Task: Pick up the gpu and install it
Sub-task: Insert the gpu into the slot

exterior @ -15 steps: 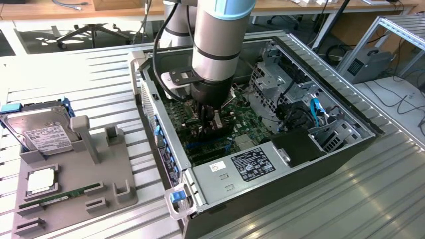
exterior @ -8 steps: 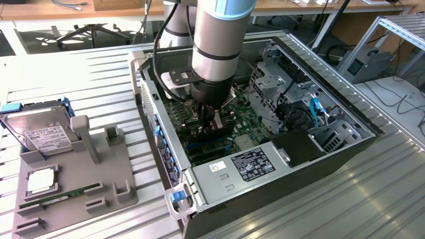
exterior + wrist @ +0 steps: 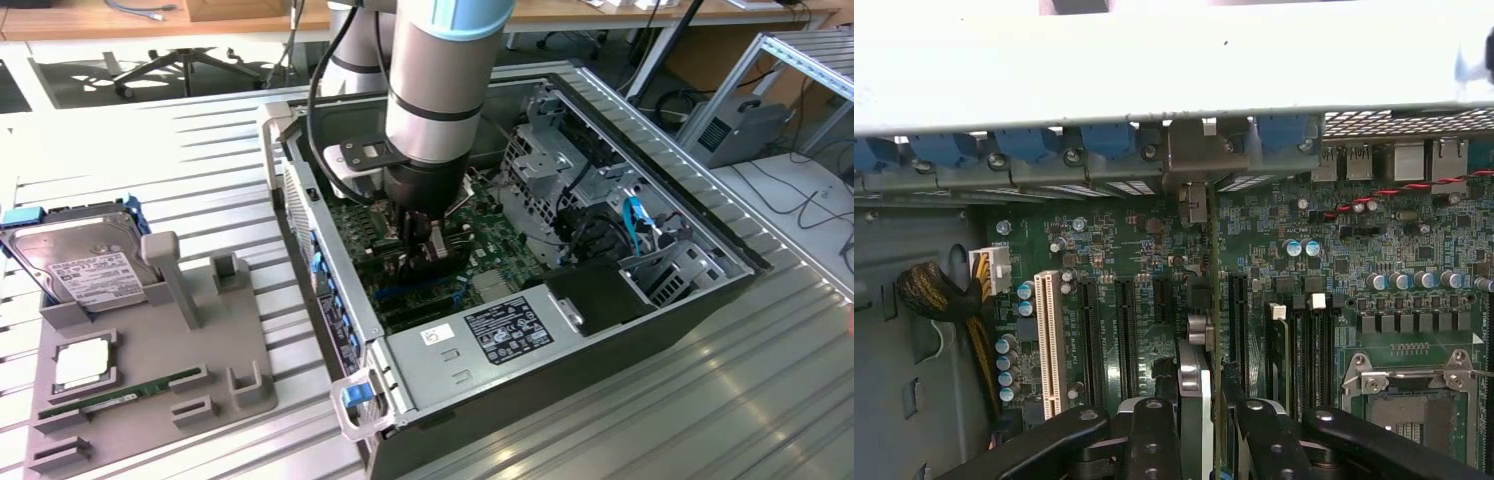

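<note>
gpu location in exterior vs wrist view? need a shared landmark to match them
Exterior view: the gpu stands on edge under the arm, inside the open case, held in the claw over the motherboard.
Wrist view: the gpu runs edge-on up the centre from the claw toward its bracket at the case wall.
Shared landmark: the green motherboard.

The robot arm (image 3: 434,90) runs off the top of the exterior view and covers the middle of the motherboard (image 3: 494,245) inside the computer case (image 3: 641,330). In the wrist view the gpu (image 3: 1199,300) shows edge-on, so its flat face is hidden, and the gripper (image 3: 1199,440) fingers (image 3: 1154,440) are cut off below.
</note>
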`<state>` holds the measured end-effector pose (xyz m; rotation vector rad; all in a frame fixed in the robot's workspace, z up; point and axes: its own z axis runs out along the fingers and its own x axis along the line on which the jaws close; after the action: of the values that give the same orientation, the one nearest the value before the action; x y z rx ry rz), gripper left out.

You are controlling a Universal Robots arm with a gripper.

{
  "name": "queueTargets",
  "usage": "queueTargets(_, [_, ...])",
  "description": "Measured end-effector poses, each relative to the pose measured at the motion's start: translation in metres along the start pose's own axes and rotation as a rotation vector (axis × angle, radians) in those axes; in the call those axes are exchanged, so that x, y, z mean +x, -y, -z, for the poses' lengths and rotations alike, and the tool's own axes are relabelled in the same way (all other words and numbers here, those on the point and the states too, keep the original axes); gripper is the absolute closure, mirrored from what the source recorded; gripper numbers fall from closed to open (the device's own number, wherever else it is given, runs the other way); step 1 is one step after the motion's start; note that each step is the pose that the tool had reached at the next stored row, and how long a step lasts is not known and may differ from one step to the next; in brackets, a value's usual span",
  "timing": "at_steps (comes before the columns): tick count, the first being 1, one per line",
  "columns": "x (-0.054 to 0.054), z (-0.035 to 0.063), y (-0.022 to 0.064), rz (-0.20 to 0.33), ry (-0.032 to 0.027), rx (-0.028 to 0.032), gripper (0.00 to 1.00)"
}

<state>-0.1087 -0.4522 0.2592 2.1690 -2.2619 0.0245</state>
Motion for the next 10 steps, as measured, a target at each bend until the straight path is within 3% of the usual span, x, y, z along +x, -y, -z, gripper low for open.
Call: queueTargets(10, [0.0,0.0,0.0,0.0,-0.0001,0.0,0.73])
